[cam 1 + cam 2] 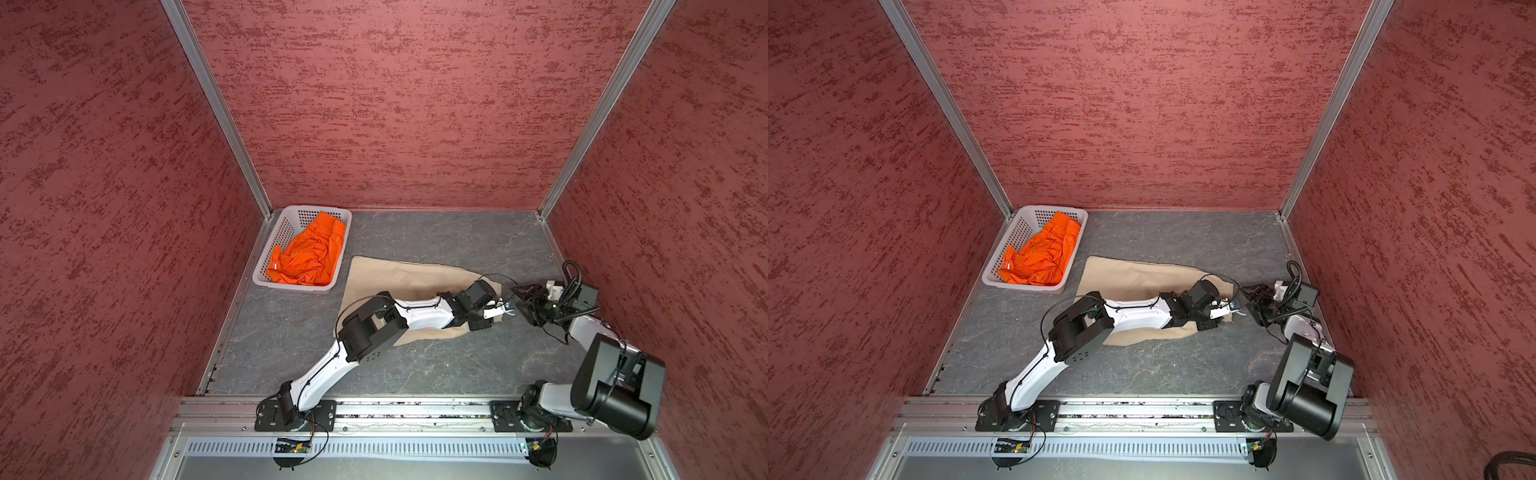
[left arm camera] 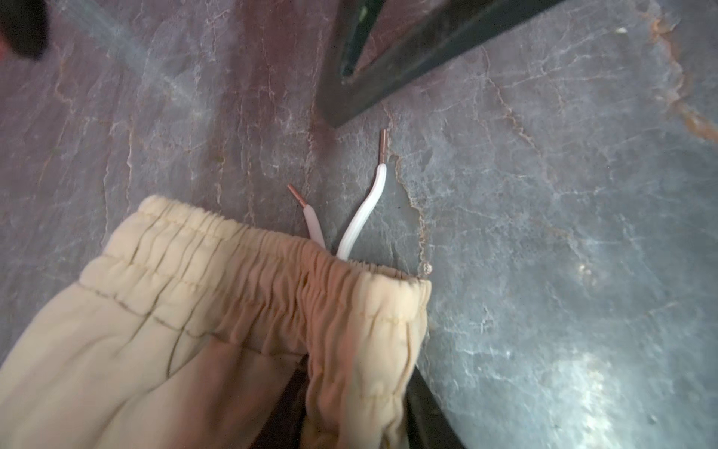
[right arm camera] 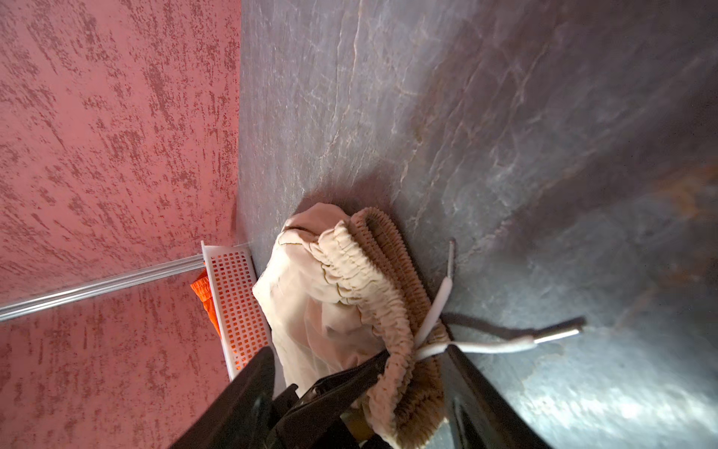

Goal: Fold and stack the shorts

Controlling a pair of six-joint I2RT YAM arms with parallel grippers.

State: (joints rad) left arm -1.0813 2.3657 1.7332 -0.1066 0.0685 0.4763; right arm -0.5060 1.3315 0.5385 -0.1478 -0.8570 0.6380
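- Nearest the rail, the front strip of the table (image 1: pixel 415 361) is bare. No finished stack anywhere that I can spot.
- A bit further in, the left end effector (image 1: pixel 505 309) reaches right across the beige shorts (image 1: pixel 395 278) to their right-hand end. It's still closing on the gathered waistband (image 2: pixel 233 280). The left wrist view shows cloth bunched between its fingers, and the two white drawstring (image 2: pixel 365 210) ends poke out onto the table.
- The right end effector (image 1: pixel 519 301) is just beside it, facing that same waistband end. Its jaws are spread and I don't see anything in them, so I'd call it released. In the right wrist view the waistband is humped up off the table right in front of it.
- The beige shorts themselves lie mid-table, long and fairly flat, waist to the right and hems toward the basket. The waistband looks doubled over, so my guess is that one leg is already laid over the other. The crosswise fold isn't done yet, and that waistband grip looks like the setup for it.
- Farthest back, in the left corner, the orange shorts (image 1: pixel 311 253) are a crumpled heap inside the white basket (image 1: pixel 272 245), not started at all.
- So I'd say we're well under halfway. What's left is to finish the beige pair, pull out and fold the orange pair, then stack them.
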